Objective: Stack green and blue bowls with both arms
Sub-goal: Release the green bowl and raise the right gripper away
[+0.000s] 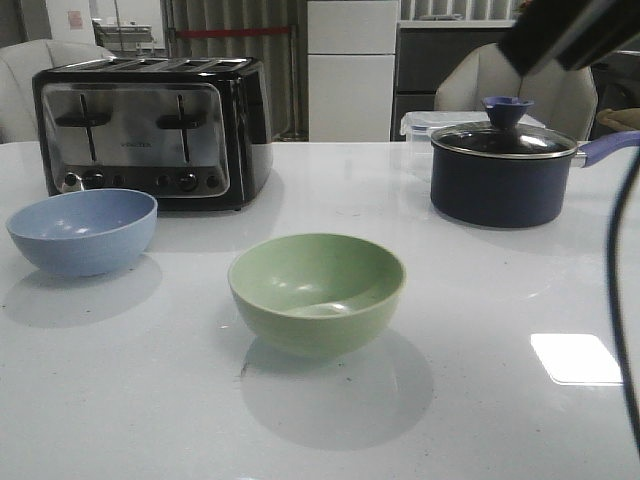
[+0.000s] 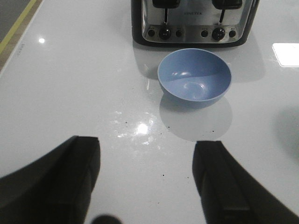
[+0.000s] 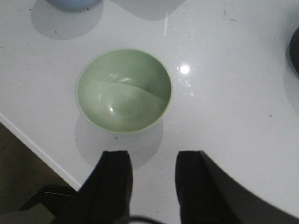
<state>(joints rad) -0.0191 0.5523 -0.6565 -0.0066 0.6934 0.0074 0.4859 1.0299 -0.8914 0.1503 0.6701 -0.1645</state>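
The pale green bowl [image 1: 316, 290] stands upright and empty near the middle of the white table. The pale blue bowl [image 1: 83, 230] stands upright to its left, just in front of the toaster. In the left wrist view the blue bowl [image 2: 195, 77] lies ahead of my left gripper [image 2: 147, 147], which is part open, empty and above the table. In the right wrist view the green bowl [image 3: 124, 91] lies just ahead of my right gripper [image 3: 153, 158], which is open, empty and apart from the bowl. Only part of the right arm [image 1: 570, 35] shows in the front view.
A black and steel toaster [image 1: 150, 130] stands at the back left. A dark navy saucepan with glass lid [image 1: 505, 170] stands at the back right, a clear plastic box [image 1: 420, 125] behind it. The table's near edge [image 3: 37, 149] runs close to the green bowl. A black cable [image 1: 615, 300] hangs at the right.
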